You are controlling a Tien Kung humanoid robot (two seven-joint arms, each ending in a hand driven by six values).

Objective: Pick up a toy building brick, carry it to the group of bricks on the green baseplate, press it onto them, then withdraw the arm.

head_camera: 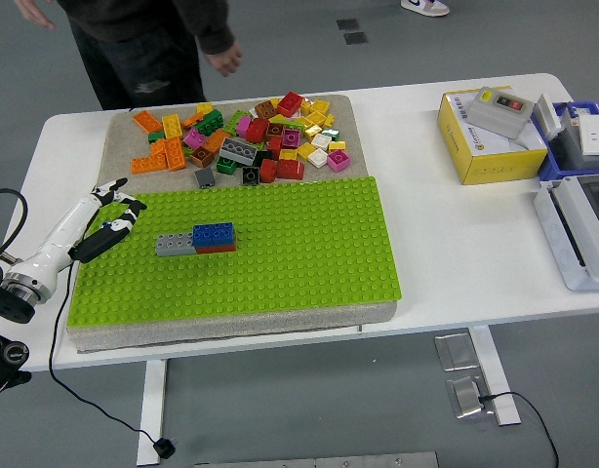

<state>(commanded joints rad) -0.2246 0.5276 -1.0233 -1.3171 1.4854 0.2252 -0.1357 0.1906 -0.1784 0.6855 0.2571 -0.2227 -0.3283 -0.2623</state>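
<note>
A green baseplate [280, 244] lies on a grey mat in the middle of the table. On its left part sits a small group of bricks [196, 239]: a grey one, a blue one and a red one under the blue. My left hand [112, 216], white with black fingertips, hovers at the plate's left edge, well left of the group, fingers relaxed and holding nothing. A pile of loose bricks [251, 136] in many colours lies on the mat behind the plate. My right arm does not show.
A yellow box [485, 141] with a grey switch unit stands at the right. Grey and blue equipment [578, 210] fills the table's right edge. A person stands at the far left corner, hands off the table. A black cable loops at the left edge.
</note>
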